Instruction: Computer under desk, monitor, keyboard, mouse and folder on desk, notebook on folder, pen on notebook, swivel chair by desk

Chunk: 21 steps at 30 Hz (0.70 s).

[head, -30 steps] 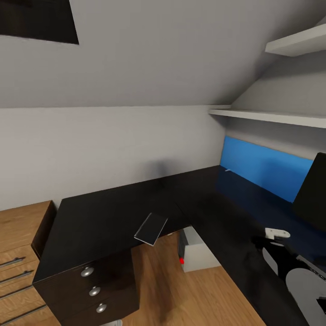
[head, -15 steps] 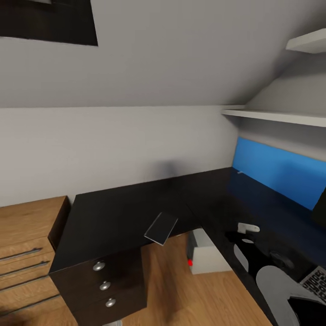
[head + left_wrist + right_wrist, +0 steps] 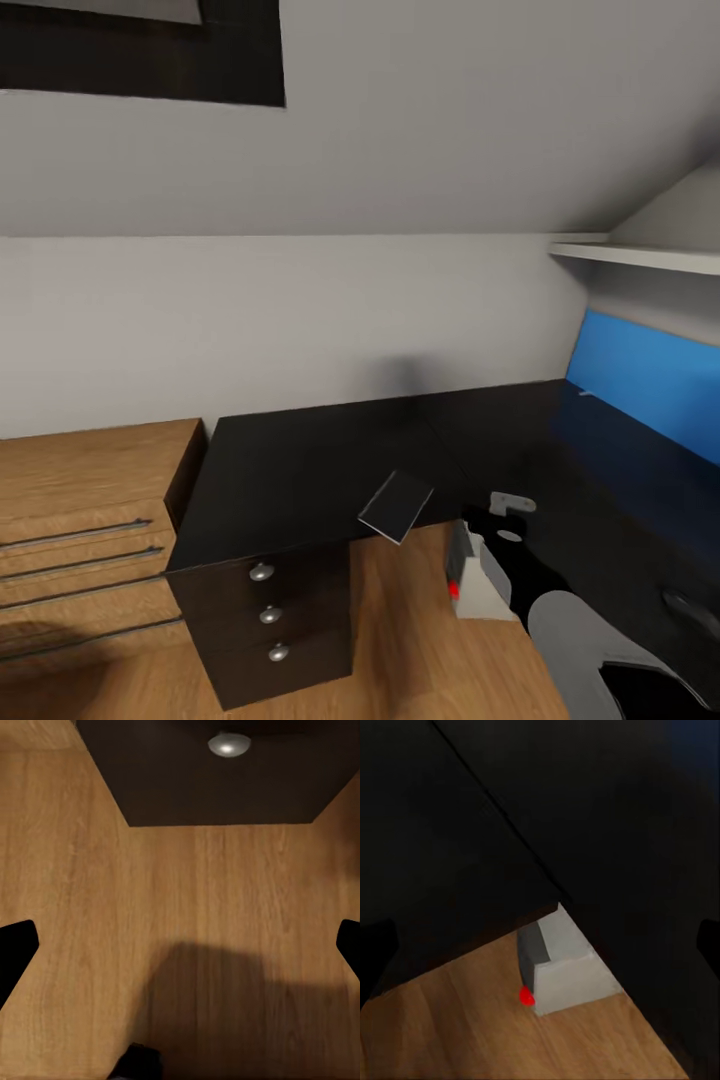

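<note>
One L-shaped black worktop [image 3: 300,470] stood against the grey wall, with three round silver knobs [image 3: 262,572] down its drawer front. One light grey computer [image 3: 480,585] sat on the wooden floor [image 3: 400,640] under the worktop, its red dot showing. A small dark flat panel [image 3: 396,505] overhung the worktop's edge. Beside stood one wooden chest [image 3: 85,530]. Both wrist views showed jaws spread wide, holding nothing.

Right arm [image 3: 560,625]: grey-and-black links at the lower right of the head view, forearm reaching forward and left to a white wrist bracket. Right gripper [image 3: 540,937]: dark fingertips at opposite frame edges, spread wide, empty. Left gripper [image 3: 180,945]: fingertips likewise wide apart, nothing between them.
</note>
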Motion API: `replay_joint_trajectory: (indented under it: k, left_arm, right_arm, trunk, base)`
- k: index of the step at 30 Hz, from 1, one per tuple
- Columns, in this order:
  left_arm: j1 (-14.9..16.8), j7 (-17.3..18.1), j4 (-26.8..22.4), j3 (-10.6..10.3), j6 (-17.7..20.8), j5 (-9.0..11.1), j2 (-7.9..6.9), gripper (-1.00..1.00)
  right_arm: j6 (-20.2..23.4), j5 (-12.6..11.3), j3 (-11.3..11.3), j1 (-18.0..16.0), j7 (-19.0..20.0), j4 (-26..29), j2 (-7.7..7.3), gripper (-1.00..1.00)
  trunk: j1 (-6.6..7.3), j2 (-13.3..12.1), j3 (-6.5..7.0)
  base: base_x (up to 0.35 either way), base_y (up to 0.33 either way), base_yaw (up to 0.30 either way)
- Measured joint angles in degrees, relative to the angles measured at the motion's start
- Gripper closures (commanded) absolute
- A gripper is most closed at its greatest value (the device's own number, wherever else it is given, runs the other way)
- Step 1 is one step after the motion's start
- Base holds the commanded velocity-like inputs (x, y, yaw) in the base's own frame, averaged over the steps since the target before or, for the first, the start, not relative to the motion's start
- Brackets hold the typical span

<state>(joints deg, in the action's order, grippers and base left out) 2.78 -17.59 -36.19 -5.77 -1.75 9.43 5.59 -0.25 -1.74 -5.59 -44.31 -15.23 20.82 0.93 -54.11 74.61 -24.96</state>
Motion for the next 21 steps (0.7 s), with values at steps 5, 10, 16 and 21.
replay_joint_trajectory:
  k: [5,10,16,21]
  left_arm:
    - [0.0,0.1,0.2,0.0,0.0,0.0,-0.02,-1.00]
    - [0.0,0.0,0.3,0.1,0.0,0.1,-0.06,-1.00]
    - [0.0,-0.1,0.3,0.2,0.1,0.3,-0.12,-1.00]
    - [0.1,-0.2,0.4,0.4,0.1,0.5,-0.33,-1.00]
  right_arm:
    - [1.9,0.0,-0.1,8.5,0.0,16.4,0.74,-1.00]
    - [10.8,-0.2,0.2,23.0,0.1,41.3,1.63,-1.00]
    - [17.9,-0.1,1.3,29.3,-0.1,50.9,4.97,-1.00]
    - [18.4,0.1,1.6,29.8,0.0,50.3,5.36,-1.00]
  trunk:
    - [0.00,0.0,-0.05]
    - [0.00,0.0,-0.20]
    - [0.00,0.0,-0.43]
    - [0.00,0.0,-0.63]
  base:
    - [0.000,0.000,0.280]
    - [0.000,0.000,0.275]
    - [0.000,0.000,0.269]
    - [0.000,0.000,0.268]
